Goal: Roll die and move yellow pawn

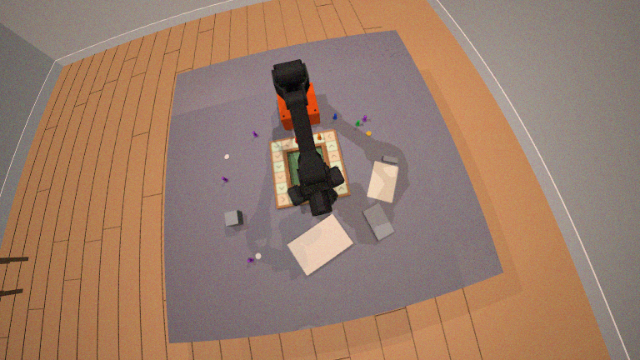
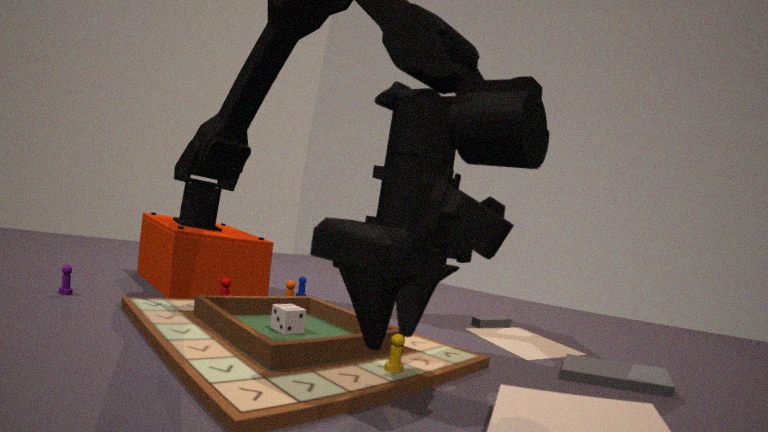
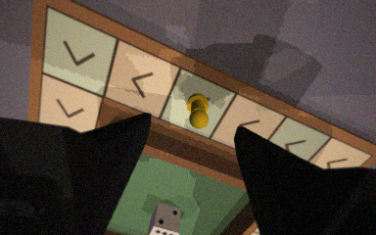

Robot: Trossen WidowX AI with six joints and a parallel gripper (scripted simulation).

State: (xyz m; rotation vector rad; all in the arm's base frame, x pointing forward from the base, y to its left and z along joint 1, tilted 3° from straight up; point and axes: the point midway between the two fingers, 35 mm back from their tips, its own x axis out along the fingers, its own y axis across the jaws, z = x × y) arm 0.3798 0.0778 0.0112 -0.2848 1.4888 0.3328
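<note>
— Where does my black parallel-jaw gripper (image 3: 192,147) stand?

— Fingers spread apart, gripping nothing, above the near edge of the wooden game board (image 2: 339,399).

— And the small yellow pawn (image 2: 394,353)?

— Upright on a pale green arrow square along that near edge (free of both fingers). The white die with black pips (image 2: 288,317) lies in the green-floored wooden tray (image 2: 294,351).
</note>
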